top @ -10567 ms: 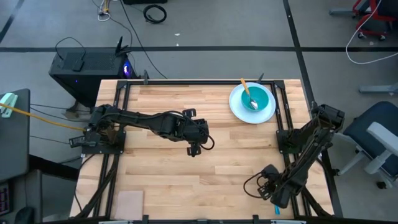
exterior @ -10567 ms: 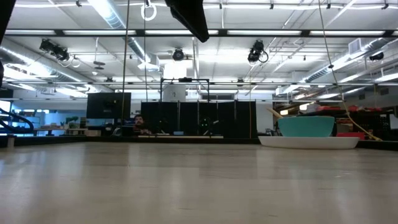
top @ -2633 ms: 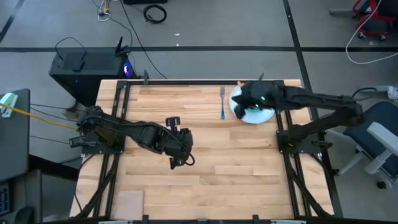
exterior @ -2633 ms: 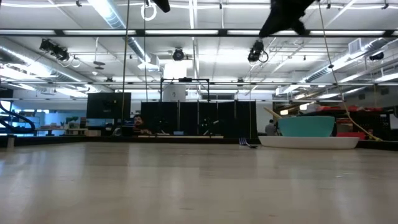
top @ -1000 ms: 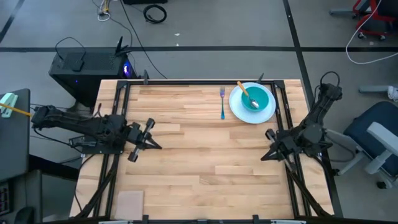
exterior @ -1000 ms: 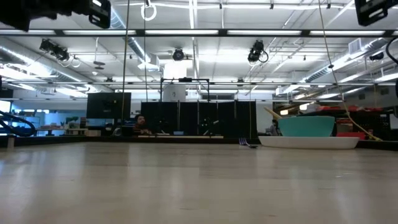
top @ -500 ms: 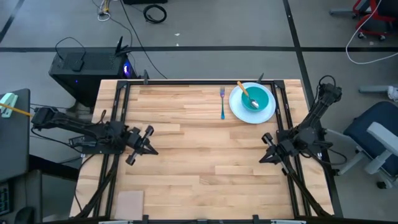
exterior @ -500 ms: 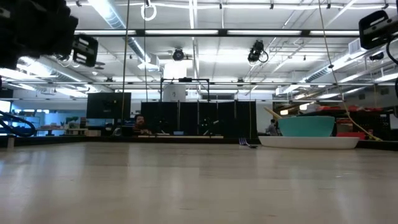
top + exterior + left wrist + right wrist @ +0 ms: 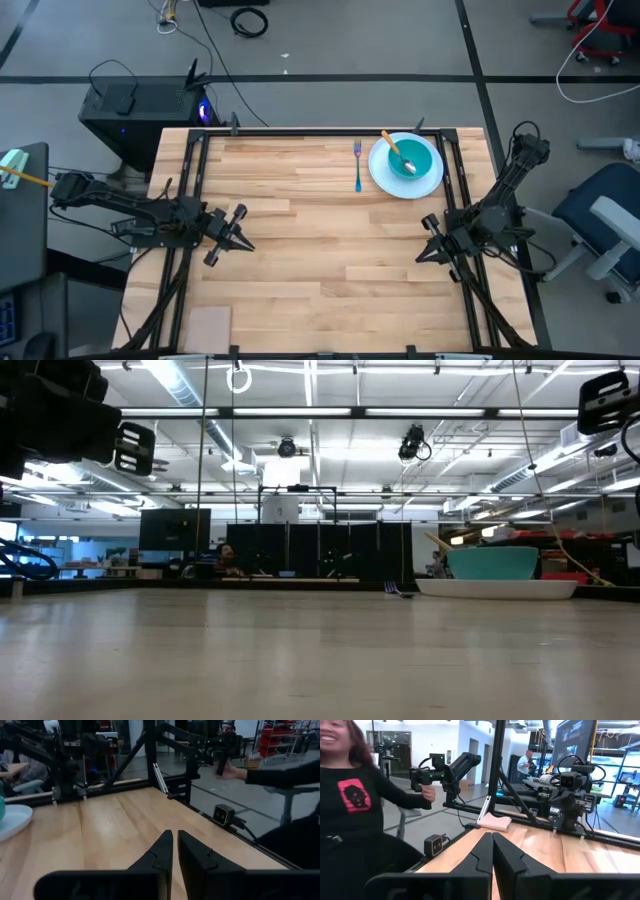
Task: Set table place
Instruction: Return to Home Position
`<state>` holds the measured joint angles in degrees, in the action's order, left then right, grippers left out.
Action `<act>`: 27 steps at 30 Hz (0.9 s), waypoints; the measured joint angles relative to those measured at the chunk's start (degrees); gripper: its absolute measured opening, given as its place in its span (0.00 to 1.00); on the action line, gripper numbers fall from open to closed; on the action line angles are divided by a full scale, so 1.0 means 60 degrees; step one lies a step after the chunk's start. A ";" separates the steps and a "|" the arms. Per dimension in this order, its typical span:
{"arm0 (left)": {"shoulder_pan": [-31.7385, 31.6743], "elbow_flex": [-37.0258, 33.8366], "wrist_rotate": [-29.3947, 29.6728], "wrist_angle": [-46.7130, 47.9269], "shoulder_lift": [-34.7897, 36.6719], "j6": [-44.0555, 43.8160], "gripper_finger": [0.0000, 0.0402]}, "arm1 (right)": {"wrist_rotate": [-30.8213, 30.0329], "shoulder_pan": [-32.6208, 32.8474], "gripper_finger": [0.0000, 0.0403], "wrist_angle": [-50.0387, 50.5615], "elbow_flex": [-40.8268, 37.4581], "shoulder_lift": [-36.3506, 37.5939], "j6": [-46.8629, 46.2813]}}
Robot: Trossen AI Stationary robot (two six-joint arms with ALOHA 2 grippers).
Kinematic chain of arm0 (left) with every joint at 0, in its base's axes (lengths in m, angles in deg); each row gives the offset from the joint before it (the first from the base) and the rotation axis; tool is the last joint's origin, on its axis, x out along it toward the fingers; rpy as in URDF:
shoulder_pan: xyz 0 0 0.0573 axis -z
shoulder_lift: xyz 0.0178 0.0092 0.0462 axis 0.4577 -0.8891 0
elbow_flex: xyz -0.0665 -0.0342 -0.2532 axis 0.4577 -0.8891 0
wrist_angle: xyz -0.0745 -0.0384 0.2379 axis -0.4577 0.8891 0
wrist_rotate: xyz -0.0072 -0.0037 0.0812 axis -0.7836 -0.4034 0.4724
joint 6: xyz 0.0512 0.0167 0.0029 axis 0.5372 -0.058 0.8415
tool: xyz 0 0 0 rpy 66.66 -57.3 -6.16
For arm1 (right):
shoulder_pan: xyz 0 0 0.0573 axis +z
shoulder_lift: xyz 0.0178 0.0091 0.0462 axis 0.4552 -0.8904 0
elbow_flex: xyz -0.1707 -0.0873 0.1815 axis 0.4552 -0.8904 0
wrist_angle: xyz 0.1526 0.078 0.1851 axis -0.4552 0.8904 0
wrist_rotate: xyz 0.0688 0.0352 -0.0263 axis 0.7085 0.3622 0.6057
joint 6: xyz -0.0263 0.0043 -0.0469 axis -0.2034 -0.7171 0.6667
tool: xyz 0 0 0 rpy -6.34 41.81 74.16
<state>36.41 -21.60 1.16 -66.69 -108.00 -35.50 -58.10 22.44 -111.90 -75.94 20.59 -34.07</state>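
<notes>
At the far right of the table point(image 9: 300, 290) a white plate point(image 9: 434, 184) carries a teal bowl point(image 9: 415, 158). An orange-handled spoon point(image 9: 394, 150) lies in the bowl, its handle leaning on the rim. The blue-handled fork point(image 9: 357, 172) lies flat on the wood just left of the plate. My left gripper point(image 9: 243, 240) hangs over the table's left side, its fingers point(image 9: 165, 847) a narrow slit apart with nothing between them. My right gripper point(image 9: 422, 251) hangs over the right side, shut and empty point(image 9: 492, 845). The low view shows the bowl point(image 9: 492, 563) on the plate point(image 9: 495, 589).
A tan pad point(image 9: 208, 325) lies at the near left corner. Black rails point(image 9: 195, 170) run along the table's sides. One person stands beyond the near edge, holding handheld devices point(image 9: 222, 762) point(image 9: 422, 777). Bare wood fills the middle of the table.
The left arm has drawn a little toward the near edge and come down slightly, while the right one has moved toward the far edge and risen. The plate, bowl and spoon have stayed where they were; the fork has been set down left of the plate.
</notes>
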 joint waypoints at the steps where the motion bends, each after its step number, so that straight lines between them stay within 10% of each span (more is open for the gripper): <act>1: 0.0000 0.0000 -0.0001 0.0017 0.0000 -0.0119 0.10 | 0.0000 0.0000 0.03 -0.0007 0.0000 0.0004 -0.0055; 27: 0.0000 -0.0007 0.0000 0.0042 -0.0004 -0.1072 0.10 | 0.0000 0.0000 0.03 -0.0006 0.0000 0.0000 -0.0107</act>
<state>36.41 -21.65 1.16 -66.43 -108.02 -41.93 -58.10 22.44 -111.93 -75.94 20.59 -34.72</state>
